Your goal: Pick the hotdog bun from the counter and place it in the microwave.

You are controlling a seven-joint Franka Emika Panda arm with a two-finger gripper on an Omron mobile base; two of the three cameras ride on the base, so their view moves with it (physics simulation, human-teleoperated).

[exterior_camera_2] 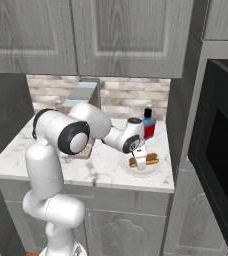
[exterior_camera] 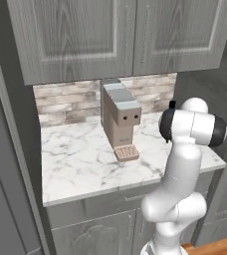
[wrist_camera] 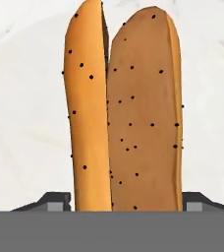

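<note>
The hotdog bun [exterior_camera_2: 150,160] lies on a small white plate [exterior_camera_2: 145,171] at the right end of the marble counter [exterior_camera_2: 101,167]. My gripper [exterior_camera_2: 140,161] reaches down onto its left end. In the hand view the seeded tan bun [wrist_camera: 126,113] stretches lengthwise away from me, split down its middle. The two dark fingertips [wrist_camera: 60,199] press against its near end from either side, shut on it. The microwave [exterior_camera_2: 221,150] stands at the right with its black-framed door swung open toward me.
A red and blue bottle with a black cap [exterior_camera_2: 148,125] stands just behind the plate. The tan coffee machine [exterior_camera: 119,119] sits mid-counter by the brick backsplash. Grey upper cabinets [exterior_camera_2: 126,35] hang overhead, and a tall grey panel [exterior_camera_2: 183,100] separates the counter from the microwave.
</note>
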